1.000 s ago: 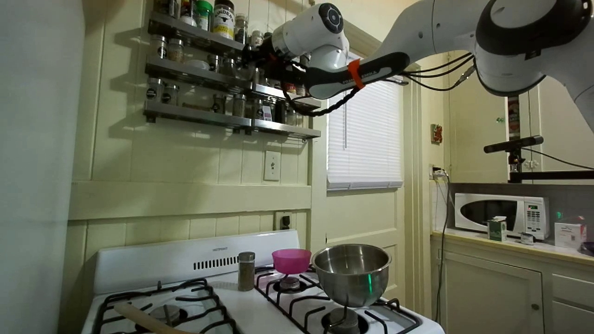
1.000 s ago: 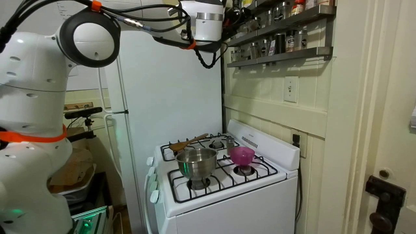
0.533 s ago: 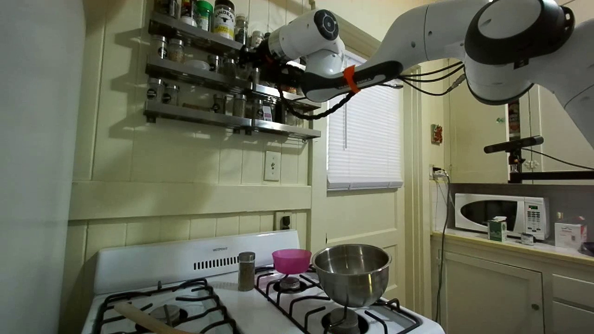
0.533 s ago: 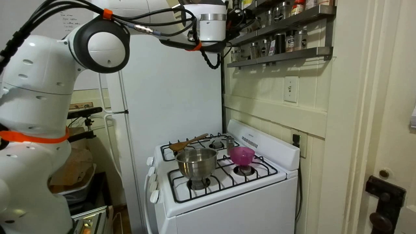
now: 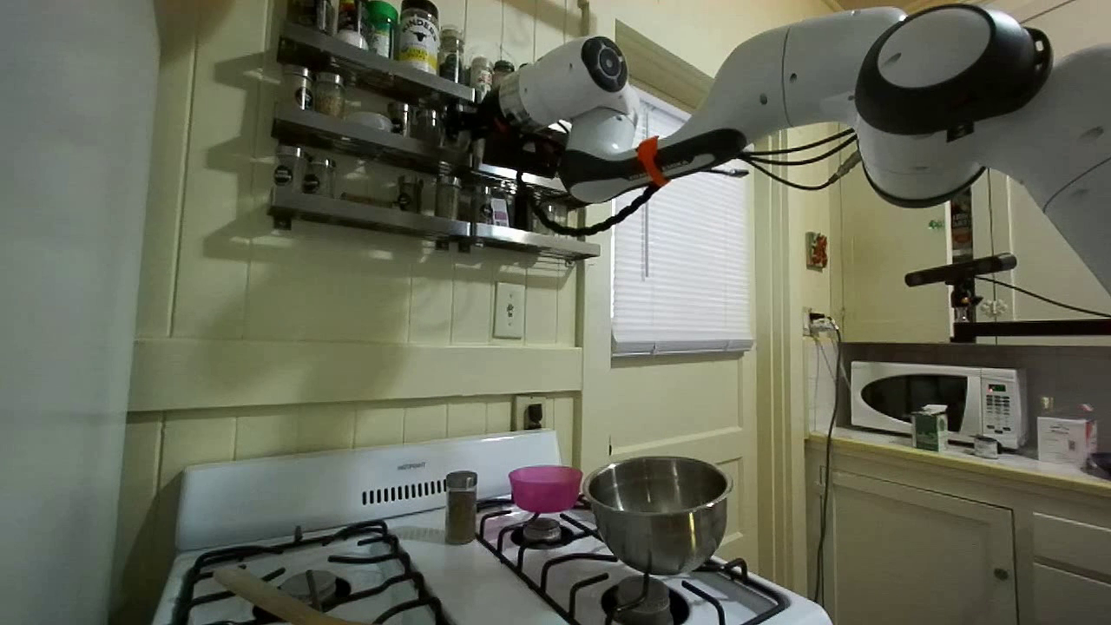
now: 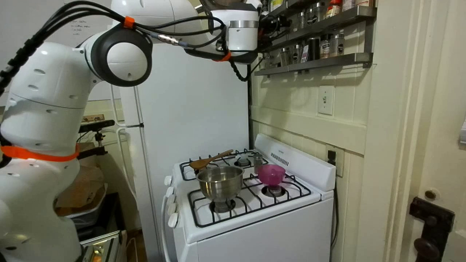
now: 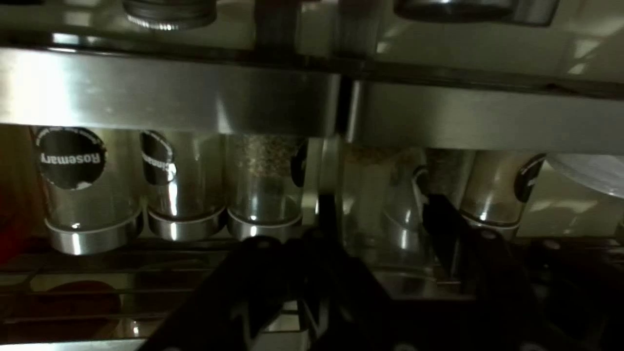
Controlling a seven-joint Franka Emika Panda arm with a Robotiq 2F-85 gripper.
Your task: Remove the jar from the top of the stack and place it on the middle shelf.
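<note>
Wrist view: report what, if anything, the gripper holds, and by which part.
It cannot be told: between the jaws of the gripper shows the body of a see-through jar, contact unclear.

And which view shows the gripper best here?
The wrist view: the gripper is close up, its dark fingers apart, with a clear jar between them, though whether they grip it I can't tell. In both exterior views it is just a dark shape by the spice shelves, its fingers hard to make out.
</note>
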